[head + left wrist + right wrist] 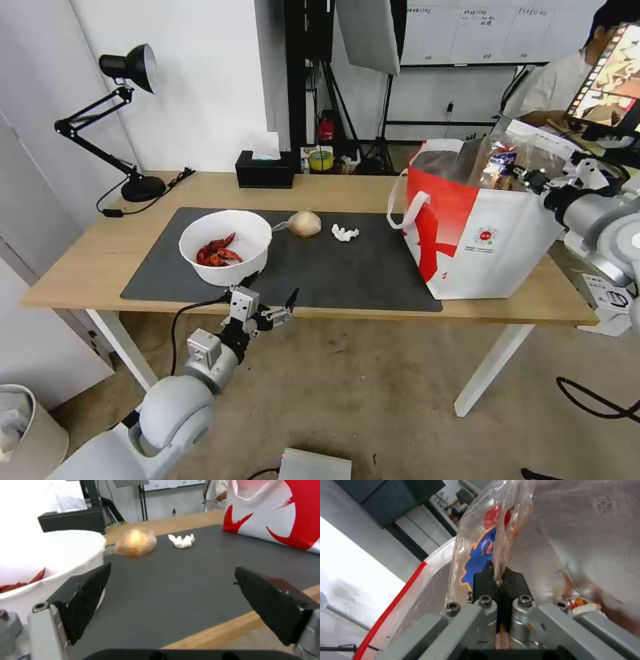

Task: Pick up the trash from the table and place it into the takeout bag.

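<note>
Here the takeout bag (pixel 490 250) stands at the right end of the table (pixel 80 267), partly on the dark grey mat (pixel 347 267), and the rest is placed from it. The right gripper (pixel 527 179) sits at the bag's open mouth, and in the right wrist view its fingers (pixel 483 581) are pinched tight on the gathered film of a clear, soft plastic bag (pixel 480 542) with a blue and red label. The plastic bag hangs from the gripper in the mouth, against the silver foil lining (pixel 586 530); it looks partly inside, though how deep it reaches cannot be told.

Left of the bag, on the mat, lies the crumpled white tissue (pixel 345 233). Just left of that is the tan bag-wrapped lump (pixel 305 223), and farther left again the white round bowl (pixel 225 247) with red crayfish shells (pixel 217 251) in it.

The left gripper (pixel 270 300) hovers at the table's near edge, well away from the bag. Its jaws are spread wide and hold nothing. One finger (pixel 85 600) is just beside the bowl's near wall; whether it touches is unclear. The lump and tissue lie farther ahead of it, toward the bag.
</note>
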